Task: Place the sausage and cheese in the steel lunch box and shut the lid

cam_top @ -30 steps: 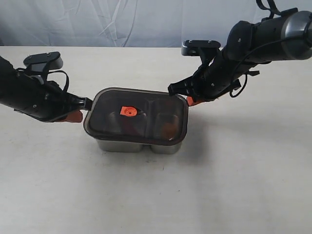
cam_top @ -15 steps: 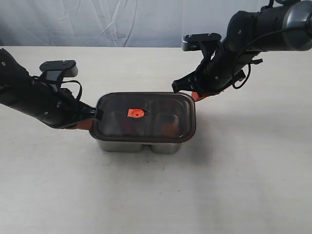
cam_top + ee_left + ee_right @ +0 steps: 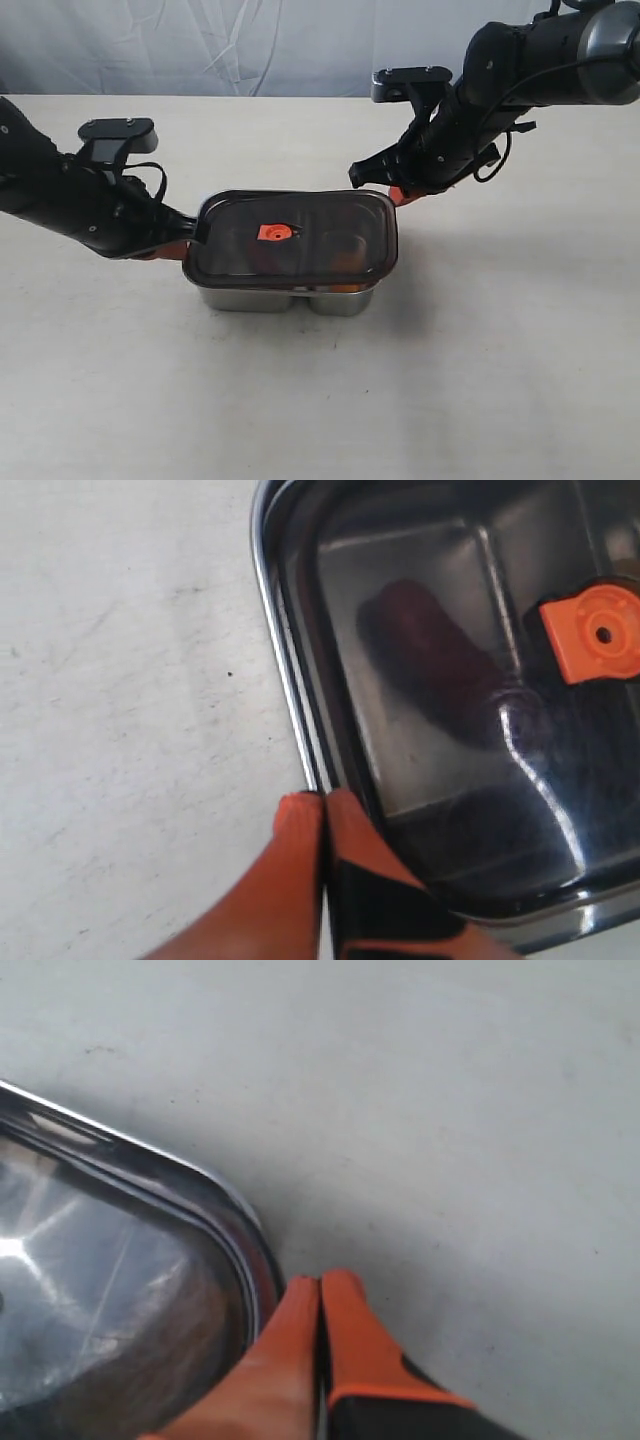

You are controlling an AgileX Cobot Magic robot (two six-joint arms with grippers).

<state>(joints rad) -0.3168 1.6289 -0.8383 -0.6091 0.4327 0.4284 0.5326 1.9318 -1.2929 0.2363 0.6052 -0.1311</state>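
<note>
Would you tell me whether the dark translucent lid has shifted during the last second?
Yes; the lid slid rightwards over the stationary shiny steel lunch box.

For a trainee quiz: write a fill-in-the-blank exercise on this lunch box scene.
1. The dark lid covers the steel lunch box; its valve tab is ____.
2. In the left wrist view, the red ____ shows through the lid, inside a compartment.
3. The left jaws and the right jaws are both ____.
Missing words: orange; sausage; shut.
</note>
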